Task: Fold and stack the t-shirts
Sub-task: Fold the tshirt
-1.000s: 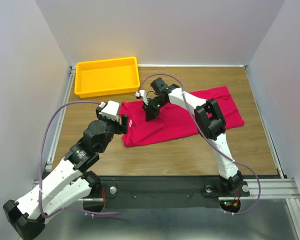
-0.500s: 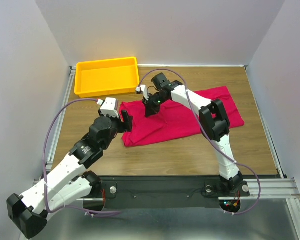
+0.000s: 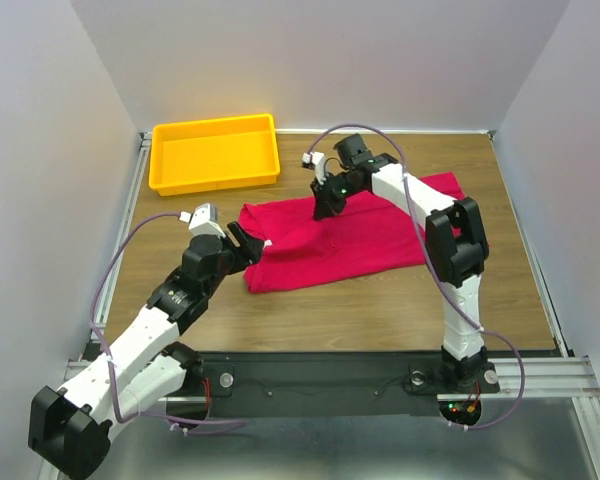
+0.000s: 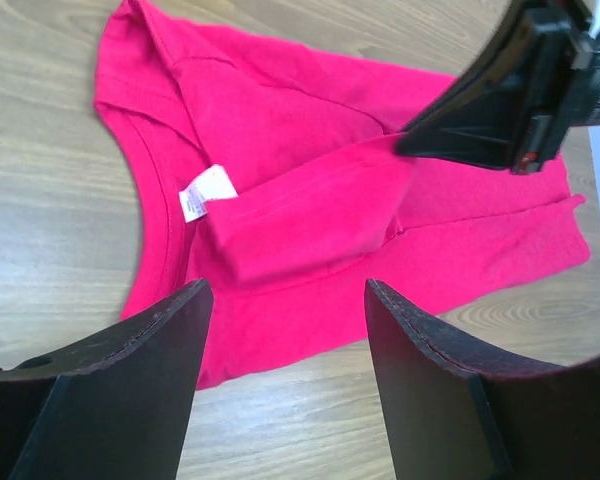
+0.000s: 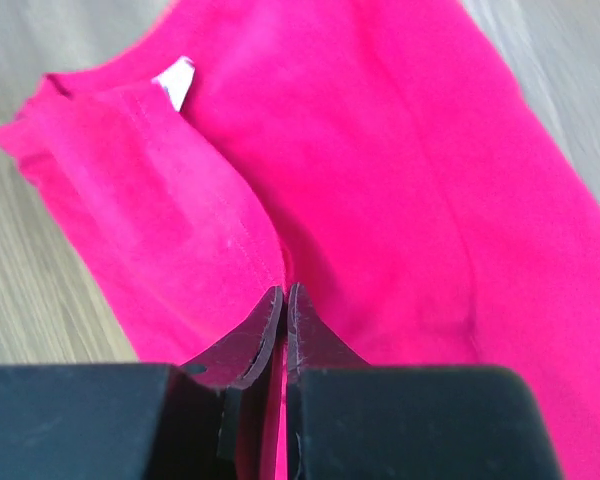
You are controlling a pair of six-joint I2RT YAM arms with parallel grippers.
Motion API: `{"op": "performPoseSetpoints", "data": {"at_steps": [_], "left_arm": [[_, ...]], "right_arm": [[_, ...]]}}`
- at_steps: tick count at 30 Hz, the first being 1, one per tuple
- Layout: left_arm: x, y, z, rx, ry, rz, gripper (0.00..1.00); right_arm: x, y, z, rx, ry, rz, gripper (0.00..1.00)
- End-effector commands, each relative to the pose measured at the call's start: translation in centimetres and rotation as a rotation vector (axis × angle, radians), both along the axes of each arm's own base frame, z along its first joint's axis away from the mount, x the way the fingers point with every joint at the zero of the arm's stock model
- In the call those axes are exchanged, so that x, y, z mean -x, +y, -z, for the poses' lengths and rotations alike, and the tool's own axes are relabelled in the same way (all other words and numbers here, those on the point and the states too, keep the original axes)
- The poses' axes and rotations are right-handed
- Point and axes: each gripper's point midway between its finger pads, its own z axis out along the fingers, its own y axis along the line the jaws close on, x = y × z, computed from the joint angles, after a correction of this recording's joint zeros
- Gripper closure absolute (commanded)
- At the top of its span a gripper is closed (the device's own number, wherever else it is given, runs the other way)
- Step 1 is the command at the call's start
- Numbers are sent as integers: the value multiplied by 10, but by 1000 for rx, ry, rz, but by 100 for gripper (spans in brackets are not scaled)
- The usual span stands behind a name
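Observation:
One crimson-pink t-shirt (image 3: 365, 238) lies across the middle of the wooden table, its collar end to the left, with a small white neck label (image 4: 207, 190) showing. My right gripper (image 3: 326, 208) is shut on a raised fold of the t-shirt (image 5: 430, 180) near its far edge, and cloth is pinched between the jaws (image 5: 285, 292). My left gripper (image 3: 248, 240) is open at the collar end, well above the table. Its fingers are over the collar end with nothing between them (image 4: 287, 290). The right gripper (image 4: 500, 100) shows at the upper right of the left wrist view.
A yellow plastic tray (image 3: 216, 124) stands at the back left, close to the shirt's far left corner. The enclosure's walls rise on the left, back and right. Bare wood lies between the shirt and the near rail (image 3: 380, 375).
The right gripper has closed on the cloth and moved right and towards the back, pulling up a fold. The left gripper has moved lower over the collar end, staying open.

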Motion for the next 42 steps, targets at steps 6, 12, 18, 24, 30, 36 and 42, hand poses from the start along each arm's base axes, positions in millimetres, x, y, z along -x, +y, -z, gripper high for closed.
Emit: {"op": "performPoseSetpoints", "data": {"at_steps": [6, 12, 18, 24, 30, 36, 42], "left_arm": [[-3, -9, -3, 113, -21, 31, 28], [6, -23, 16, 155, 29, 110, 32], [14, -39, 49, 195, 145, 169, 38], [15, -50, 82, 173, 272, 206, 43], [9, -50, 93, 135, 298, 197, 43], [7, -44, 101, 107, 317, 167, 42], [6, -43, 109, 97, 332, 162, 41]], "right_arm": [[-13, -25, -17, -43, -55, 175, 99], [-20, -32, -6, -31, -48, 283, 99], [-34, -33, -8, -39, -62, 355, 100], [-40, -36, -22, -67, -102, 382, 99], [-39, -46, -24, -77, -122, 410, 100], [-36, -57, -26, -83, -144, 446, 99], [-37, -63, -22, -80, -161, 482, 99]]}}
